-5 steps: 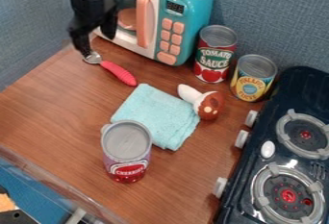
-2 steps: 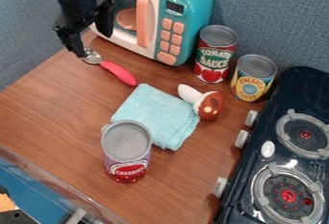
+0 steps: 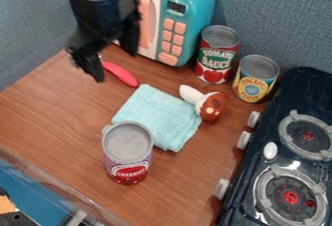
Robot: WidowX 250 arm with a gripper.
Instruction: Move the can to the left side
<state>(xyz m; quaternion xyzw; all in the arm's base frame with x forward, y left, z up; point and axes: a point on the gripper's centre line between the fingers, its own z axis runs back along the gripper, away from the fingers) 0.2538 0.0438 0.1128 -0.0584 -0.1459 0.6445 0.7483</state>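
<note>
My gripper (image 3: 117,66) hangs over the upper left of the table, in front of the toy microwave, its two fingers spread open with nothing between them. The cherries can (image 3: 127,153) stands upright on the wooden table, left of centre and lower down, well below the gripper and apart from it. It has a grey lid and a red and purple label, and its upper side is close to the folded blue cloth (image 3: 157,116).
A pink-handled spoon (image 3: 121,73) lies by the gripper, its head hidden. The mushroom toy (image 3: 211,105) lies at the cloth's right. Tomato can (image 3: 217,54) and pineapple can (image 3: 256,78) stand beside the microwave (image 3: 188,21). The stove (image 3: 285,171) fills the right edge.
The gripper has moved up and to the right, toward the camera, and now covers the spoon's head and more of the microwave. The cans have stayed still.
</note>
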